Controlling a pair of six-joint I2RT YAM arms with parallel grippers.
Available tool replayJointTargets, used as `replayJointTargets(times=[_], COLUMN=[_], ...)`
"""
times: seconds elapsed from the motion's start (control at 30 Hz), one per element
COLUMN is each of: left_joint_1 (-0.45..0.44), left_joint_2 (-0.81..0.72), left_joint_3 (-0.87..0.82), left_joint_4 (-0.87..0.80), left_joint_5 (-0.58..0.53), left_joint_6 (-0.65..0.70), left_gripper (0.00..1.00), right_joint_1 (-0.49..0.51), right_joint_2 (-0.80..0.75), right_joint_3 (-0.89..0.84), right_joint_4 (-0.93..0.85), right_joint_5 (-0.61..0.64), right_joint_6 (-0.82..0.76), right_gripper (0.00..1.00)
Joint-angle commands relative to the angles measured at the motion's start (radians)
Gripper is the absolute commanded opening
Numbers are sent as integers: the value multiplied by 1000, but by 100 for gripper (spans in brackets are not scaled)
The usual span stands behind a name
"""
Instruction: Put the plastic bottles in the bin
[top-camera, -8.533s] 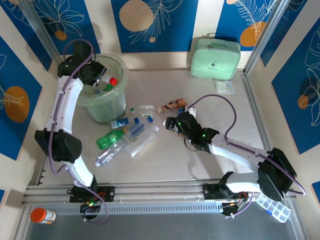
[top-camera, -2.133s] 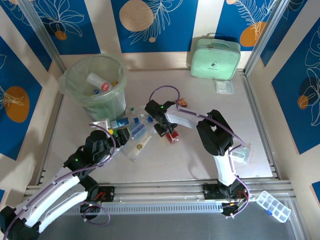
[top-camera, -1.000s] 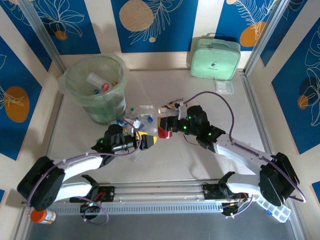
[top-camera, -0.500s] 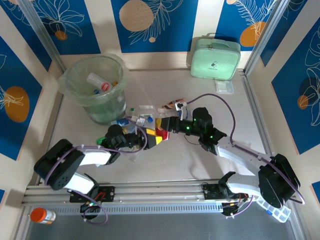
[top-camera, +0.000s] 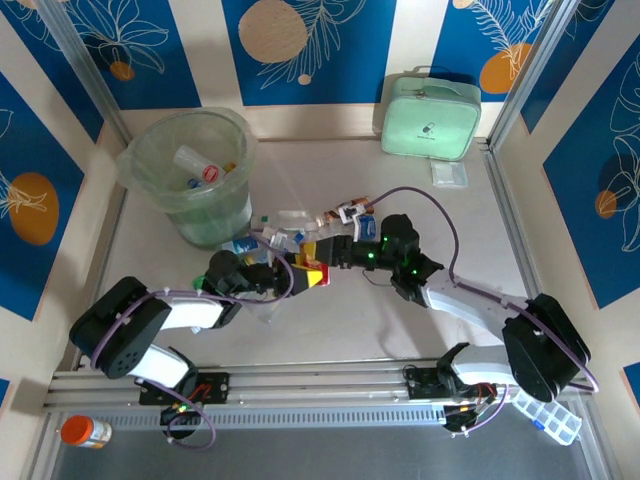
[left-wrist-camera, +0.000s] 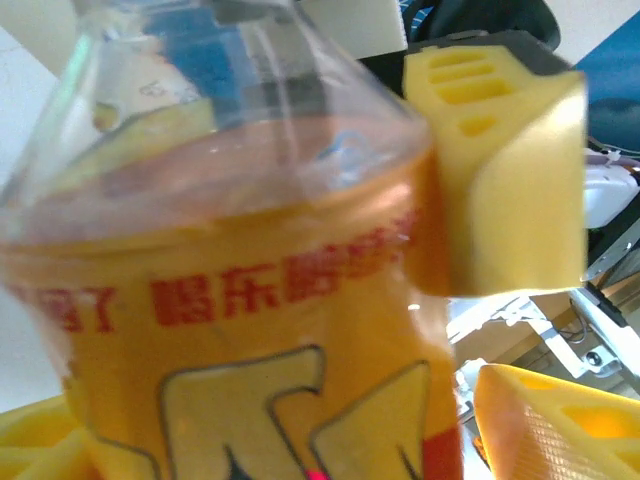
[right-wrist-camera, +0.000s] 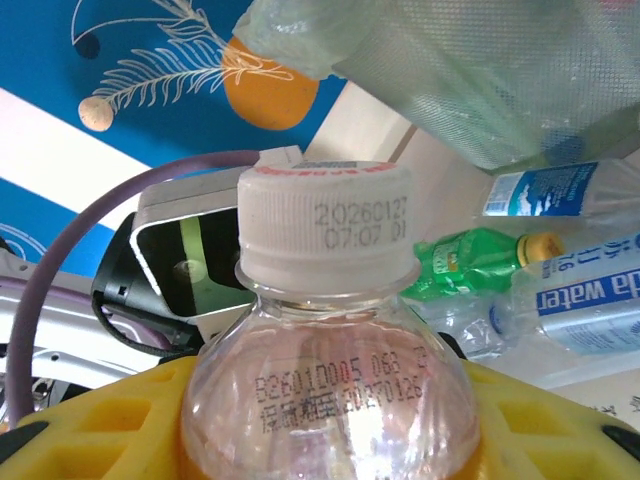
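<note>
- Orange-labelled bottle (top-camera: 316, 271) is being held near the bin (top-camera: 150, 150), to its right.
- Right gripper (top-camera: 330, 258) is clenching it; that wrist view is showing its white cap (right-wrist-camera: 325, 220).
- Left gripper (top-camera: 300, 272) is flanking it; whether it is gripping is unclear.

Crowded at centre by loose bottles (top-camera: 262, 246), with left hand (top-camera: 292, 276) and right hand (top-camera: 328, 256) meeting at an orange-labelled bottle (top-camera: 313, 264). Open on bare desk (top-camera: 480, 230) right of centre. Blocked far-left by bin (top-camera: 205, 215), far-right by mint case (top-camera: 430, 118).

Mint-green zippered case (top-camera: 430, 117) by far wall; orange-capped jar (top-camera: 85, 432) and clear compartment box (top-camera: 548, 412) at near corners.
</note>
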Motion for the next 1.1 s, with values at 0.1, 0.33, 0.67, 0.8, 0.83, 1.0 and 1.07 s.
replayJointTargets(times=[0.1, 0.33, 0.67, 0.8, 0.83, 1.0, 1.07], left_joint_1=[-4, -4, -3, -4, -6, -7, -8], left_joint_2=[-14, -18, -115, -297, -341, -582, -656], left_joint_3=[-3, -6, -15, -20, -20, 65, 110], left_joint_4=[56, 55, -170, -488, -545, -987, -1140], left_joint_5=[21, 8, -97, -239, -274, -498, -607], left_joint_6=[5, 2, 108, 261, 285, 415, 437], left_gripper=[61, 51, 41, 38, 37, 10, 17], right_joint_1=[15, 24, 44, 47, 49, 102, 114], right_joint_2=[27, 14, -189, -308, -331, -410, -413], right_joint_3=[9, 13, -29, -60, -62, -59, -54], right_joint_4=[43, -5, -179, -242, -255, -345, -362], right_joint_5=[-13, 30, 289, 432, 456, 643, 671], right_joint_6=[10, -39, -178, -235, -251, -348, -360], right_gripper=[47, 58, 99, 100, 100, 99, 98])
